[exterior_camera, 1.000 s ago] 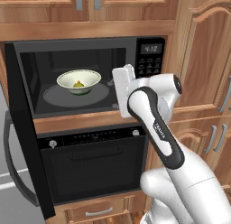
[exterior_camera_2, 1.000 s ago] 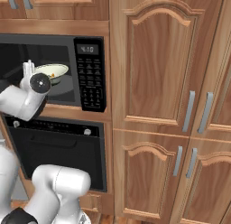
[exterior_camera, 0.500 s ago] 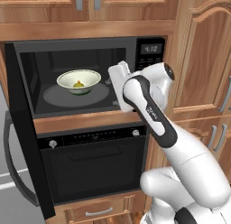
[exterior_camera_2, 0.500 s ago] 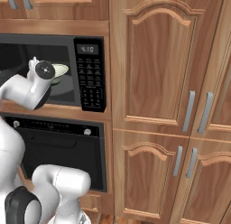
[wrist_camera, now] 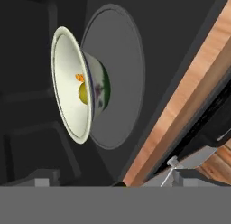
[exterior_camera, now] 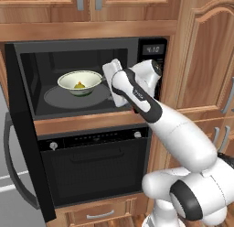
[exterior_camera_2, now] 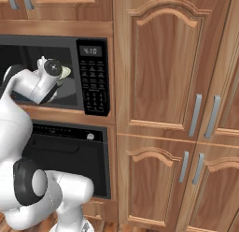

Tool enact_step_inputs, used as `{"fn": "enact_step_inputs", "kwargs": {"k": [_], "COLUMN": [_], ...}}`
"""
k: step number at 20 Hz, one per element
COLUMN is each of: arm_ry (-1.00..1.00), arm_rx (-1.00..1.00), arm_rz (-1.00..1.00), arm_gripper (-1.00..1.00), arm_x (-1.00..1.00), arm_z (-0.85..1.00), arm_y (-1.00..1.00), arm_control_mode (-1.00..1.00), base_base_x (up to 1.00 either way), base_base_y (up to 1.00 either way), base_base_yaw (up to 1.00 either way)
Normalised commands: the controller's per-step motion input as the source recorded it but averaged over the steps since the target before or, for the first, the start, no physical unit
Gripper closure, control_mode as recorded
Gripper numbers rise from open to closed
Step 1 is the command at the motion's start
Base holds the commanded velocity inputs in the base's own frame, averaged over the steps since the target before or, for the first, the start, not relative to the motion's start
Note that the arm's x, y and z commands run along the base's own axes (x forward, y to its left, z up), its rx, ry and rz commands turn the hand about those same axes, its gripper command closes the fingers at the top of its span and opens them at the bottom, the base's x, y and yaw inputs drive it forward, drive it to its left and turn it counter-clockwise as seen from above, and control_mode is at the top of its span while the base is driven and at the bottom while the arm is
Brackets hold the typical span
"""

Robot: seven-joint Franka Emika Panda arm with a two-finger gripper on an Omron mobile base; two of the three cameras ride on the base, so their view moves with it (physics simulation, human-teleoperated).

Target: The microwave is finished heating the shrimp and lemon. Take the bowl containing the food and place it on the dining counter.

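Wooden cabinets frame the open microwave [exterior_camera: 91, 75]; the bowl [exterior_camera: 79, 82] sits just ahead of the spread, empty gripper [exterior_camera: 109, 77], awaiting pickup.

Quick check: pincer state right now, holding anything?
Pincer: open, holding nothing; it sits at the microwave's opening, short of the bowl, not gripping it.
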Motion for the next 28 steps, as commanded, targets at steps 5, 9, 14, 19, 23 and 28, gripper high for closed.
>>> {"fn": "enact_step_inputs", "kwargs": {"k": [5,9,14,19,23,28], "arm_ry": [0.01,0.00,0.00,0.00,0.00,0.00], "arm_rx": [-0.04,-0.04,-0.08,-0.07,-0.06,-0.05], "arm_rz": [0.00,0.00,0.00,0.00,0.00,0.00], "arm_gripper": [-1.00,-1.00,-1.00,-1.00,-1.00,-1.00], "arm_x": [0.46,0.50,0.57,0.56,0.47,0.42], "arm_z": [-0.29,-0.16,-0.20,-0.15,-0.08,-0.10], "arm_y": [0.49,0.27,0.26,0.20,0.08,0.04], "arm_control_mode": [-1.00,-1.00,-1.00,-1.00,-1.00,-1.00], "base_base_x": [0.00,0.00,0.00,0.00,0.00,0.00], "base_base_y": [0.00,0.00,0.00,0.00,0.00,0.00], "base_base_yaw": [0.00,0.00,0.00,0.00,0.00,0.00]}}
